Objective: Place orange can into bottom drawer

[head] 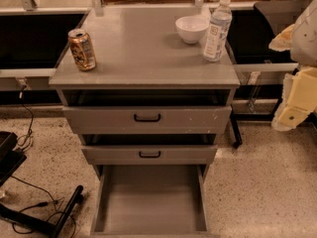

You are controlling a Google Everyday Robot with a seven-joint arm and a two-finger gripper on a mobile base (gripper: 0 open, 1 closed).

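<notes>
The orange can [82,49] stands upright on the left part of the grey cabinet top [143,58], near its front-left corner. The bottom drawer [151,200] is pulled out toward me and shows a bare grey tray inside. My gripper [295,103] hangs at the right edge of the view, beside the cabinet and well to the right of it, far from the can and well above the height of the cabinet top. It holds nothing that I can see.
A white bowl [191,28] and a clear plastic bottle [217,29] stand at the back right of the cabinet top. Two shallower drawers with black handles [147,117] sit above the bottom drawer. A black stand and cables [34,202] lie on the floor at left.
</notes>
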